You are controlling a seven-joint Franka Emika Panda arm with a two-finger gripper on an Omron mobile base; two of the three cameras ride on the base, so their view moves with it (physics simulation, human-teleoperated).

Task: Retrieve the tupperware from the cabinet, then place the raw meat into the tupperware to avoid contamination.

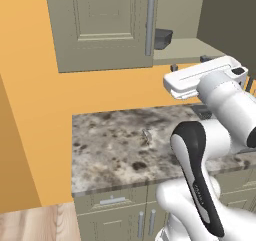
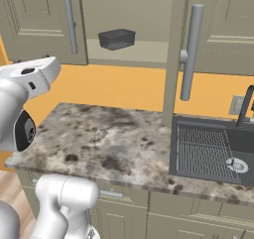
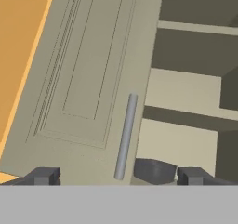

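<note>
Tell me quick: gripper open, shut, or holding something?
Gripper: open, holding nothing; the tupperware sits on the cabinet shelf ahead of its fingertips.

Base views flank the cabinet [image 2: 124, 15]; hand view seemingly nearer.

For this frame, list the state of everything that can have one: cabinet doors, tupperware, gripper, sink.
cabinet: right door swung open, left door shut, shelf exposed.
tupperware: on the cabinet's lower shelf, upright, no lid seen, untouched.
gripper: open, empty, short of the tupperware.
sink: a grid rack lies in the basin; faucet not running.
</note>
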